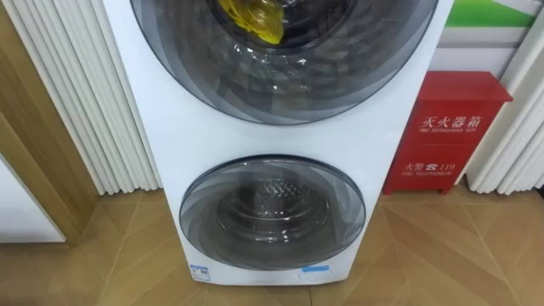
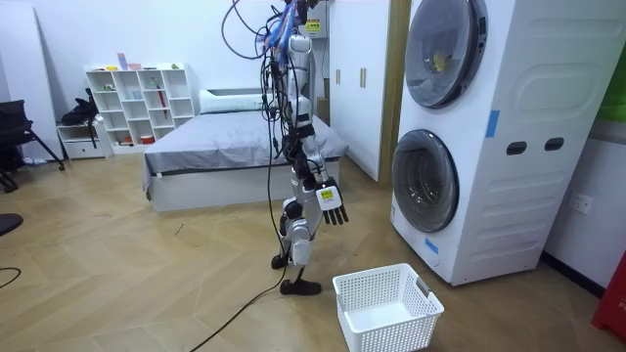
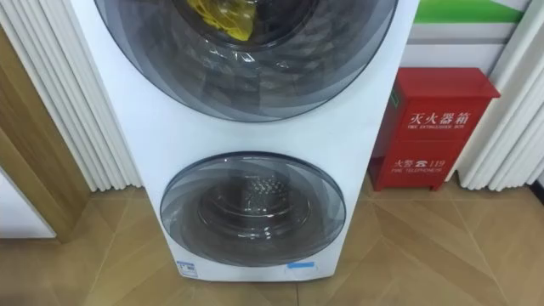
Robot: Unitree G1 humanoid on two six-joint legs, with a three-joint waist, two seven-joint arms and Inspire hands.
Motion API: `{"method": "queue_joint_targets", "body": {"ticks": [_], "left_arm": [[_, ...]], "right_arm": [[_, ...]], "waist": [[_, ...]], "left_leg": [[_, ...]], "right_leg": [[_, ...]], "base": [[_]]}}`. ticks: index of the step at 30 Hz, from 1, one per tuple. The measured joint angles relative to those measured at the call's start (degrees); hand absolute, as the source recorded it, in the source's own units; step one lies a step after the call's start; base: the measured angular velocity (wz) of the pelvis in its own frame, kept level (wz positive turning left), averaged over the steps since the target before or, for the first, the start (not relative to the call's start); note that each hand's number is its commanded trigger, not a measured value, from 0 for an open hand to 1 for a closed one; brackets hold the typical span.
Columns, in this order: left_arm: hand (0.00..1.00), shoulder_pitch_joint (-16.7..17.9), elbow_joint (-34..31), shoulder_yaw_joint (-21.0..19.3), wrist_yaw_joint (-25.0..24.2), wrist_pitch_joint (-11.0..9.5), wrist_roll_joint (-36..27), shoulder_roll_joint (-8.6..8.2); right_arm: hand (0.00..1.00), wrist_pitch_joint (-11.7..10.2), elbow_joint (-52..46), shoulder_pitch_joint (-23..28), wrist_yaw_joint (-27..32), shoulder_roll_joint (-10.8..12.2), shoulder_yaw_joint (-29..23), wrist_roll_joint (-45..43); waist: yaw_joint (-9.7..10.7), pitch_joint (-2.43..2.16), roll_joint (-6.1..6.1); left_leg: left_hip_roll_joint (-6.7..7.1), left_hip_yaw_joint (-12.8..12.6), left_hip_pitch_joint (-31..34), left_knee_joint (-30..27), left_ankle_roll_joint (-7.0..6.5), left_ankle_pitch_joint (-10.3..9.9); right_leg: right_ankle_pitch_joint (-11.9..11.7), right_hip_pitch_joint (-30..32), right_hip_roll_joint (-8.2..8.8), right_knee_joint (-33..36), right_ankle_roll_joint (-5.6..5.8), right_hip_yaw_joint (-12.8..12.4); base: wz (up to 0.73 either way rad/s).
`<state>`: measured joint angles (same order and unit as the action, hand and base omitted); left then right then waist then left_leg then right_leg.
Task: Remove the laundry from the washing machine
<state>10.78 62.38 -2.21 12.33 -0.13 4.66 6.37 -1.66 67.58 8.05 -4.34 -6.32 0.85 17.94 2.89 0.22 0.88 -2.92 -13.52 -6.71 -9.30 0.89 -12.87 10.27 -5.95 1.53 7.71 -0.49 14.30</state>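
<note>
Nearest the head camera is the upper door of the washing machine (image 2: 509, 147). The lower door is closed, and its round glass shows a bare steel drum with no laundry visible inside.

- **Machine:** a white stacked unit, one drum above the other, standing on the wooden floor (image 1: 442, 246). The upper door (image 1: 280, 76) is also closed.
- **Furniture:** the bed (image 2: 225, 147) and the white shelf (image 2: 137, 103) stand well behind the robot and play no part in the job.
- **Red box:** the red box (image 1: 446, 132) stands just beside the machine, on the robot's right, clear of both doors.
- **Basket:** the white basket (image 2: 396, 330) sits open-topped and empty on the floor before the robot's feet, near the machine's front. It is evidently placed there to receive what comes out.
- **Task's thing:** the yellow clothes (image 1: 255, 17) lie in the upper drum, low against the glass behind the closed door.
- **Robot:** it stands upright facing the machine front, near it but, in my judgement, not yet within reach.
- **Hand:** one robot hand (image 2: 333, 202), judged by the body to be the right, hangs forward at hip level. Its fingers are straight and released, holding nothing.

Finding: retrieval is not begun, and the upper door must be opened first. The risk is a high reach, with the garment liable to fall short of the basket.
</note>
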Motion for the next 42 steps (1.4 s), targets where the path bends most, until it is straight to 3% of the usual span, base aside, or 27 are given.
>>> {"method": "queue_joint_targets", "body": {"ticks": [8, 13, 16, 21, 24, 26, 29, 30, 33, 38, 42], "left_arm": [[0.0, 0.2, 0.0, 0.1, 1.4, 0.0, 0.0, -0.16], [0.0, 0.5, 0.0, 0.1, 2.0, 0.2, -0.1, -0.16], [0.0, 0.8, 0.2, 0.1, 1.4, 0.5, -0.8, -0.22], [0.0, 0.4, 0.0, -0.1, -1.4, 0.5, -0.7, 0.03], [0.0, 0.5, 0.0, -1.2, -3.0, 0.5, -0.6, 0.15], [0.0, 0.9, 0.0, -3.3, -4.5, 0.6, -0.6, 0.43], [0.0, 0.7, 0.1, -3.2, -4.7, 1.4, -0.7, 1.88], [0.0, 1.1, -0.1, -3.3, -4.8, 1.7, -0.7, 2.05], [0.0, 1.4, -1.3, -3.4, -5.5, 2.9, -0.3, 2.97], [0.0, 2.3, -2.4, -3.3, -6.4, 5.7, 0.0, 3.4], [0.0, 2.9, -3.0, -3.3, -6.5, 7.0, 0.3, 3.33]], "right_arm": [[0.0, 0.0, 0.0, 0.0, 0.6, 0.1, 0.1, 0.0], [0.0, 0.3, 0.5, -0.1, 0.7, 0.2, 0.0, 0.8], [0.0, 1.1, 1.2, -0.1, 0.8, 0.2, 0.0, 3.5], [0.0, 3.2, 0.6, -1.6, 1.0, 0.1, -0.7, 5.4], [0.0, 4.5, -5.4, -1.9, 1.5, -0.7, -2.3, 4.7], [0.0, 6.5, -19.2, -2.5, 3.0, -1.9, -3.9, 3.6], [0.0, 6.2, -31.9, -7.2, 4.7, -3.6, -5.5, 3.0], [0.0, 5.8, -35.5, -9.5, 5.1, -4.0, -6.3, 3.0], [0.0, 5.5, -44.6, -13.1, 6.4, -6.0, -7.1, 1.8], [0.0, 6.1, -49.5, -20.6, 8.9, -6.8, -8.4, -0.2], [0.0, 7.3, -50.2, -26.7, 11.6, -8.6, -8.4, 2.9]], "waist": [[0.0, -0.12, 0.26], [0.0, 0.03, 0.02], [0.0, 0.21, 0.39], [-0.1, -0.03, 0.52], [-0.2, 0.01, 0.52], [-0.1, 0.09, 1.06], [-0.4, -0.17, 2.12], [-0.7, 0.04, 2.33], [-2.0, -0.05, 3.18], [-1.7, -0.33, 3.45], [-3.2, -0.38, 3.51]], "left_leg": [[0.0, 0.0, 0.0, 0.0, 0.0, 0.0], [0.01, 0.1, -0.1, 0.0, 0.0, 0.0], [0.04, 0.2, -1.0, 0.2, 0.0, 0.0], [0.15, 1.4, -0.7, 0.1, -0.01, 0.0], [0.22, 1.4, -0.9, 0.1, -0.04, 0.0], [0.28, 1.2, -0.9, -0.2, -0.13, 0.1], [0.28, 1.5, -1.3, -0.4, -0.12, 0.1], [0.27, 1.6, -1.7, -0.3, -0.12, 0.1], [0.34, 1.5, -1.3, -0.2, -0.12, 0.1], [0.41, 2.8, -0.8, -0.1, -0.12, 0.1], [0.35, 3.8, -1.0, 0.0, -0.12, 0.1]], "right_leg": [[0.0, -0.2, -0.01, 0.2, 0.01, 0.0], [-0.1, -0.4, 0.01, 0.2, 0.04, 0.0], [0.0, -1.4, 0.03, 0.1, 0.05, 0.1], [0.0, -1.4, 0.37, 0.2, 0.1, 1.2], [0.1, -1.3, 0.42, 0.4, 0.19, 1.0], [0.3, -0.6, 0.45, 1.1, 0.21, 0.8], [0.2, -1.1, 0.34, 1.0, 0.21, 0.8], [0.2, -1.4, 0.27, 0.9, 0.19, 0.7], [0.2, -1.0, 0.35, 0.9, 0.19, 0.7], [0.1, -1.0, 0.41, 1.2, 0.38, 1.4], [0.1, -0.9, 0.32, 1.2, 0.39, 1.4]], "base": [[0.0], [0.01], [0.02], [0.09], [-0.02], [-0.06], [0.02], [0.0], [0.0], [0.07], [-0.05]]}}
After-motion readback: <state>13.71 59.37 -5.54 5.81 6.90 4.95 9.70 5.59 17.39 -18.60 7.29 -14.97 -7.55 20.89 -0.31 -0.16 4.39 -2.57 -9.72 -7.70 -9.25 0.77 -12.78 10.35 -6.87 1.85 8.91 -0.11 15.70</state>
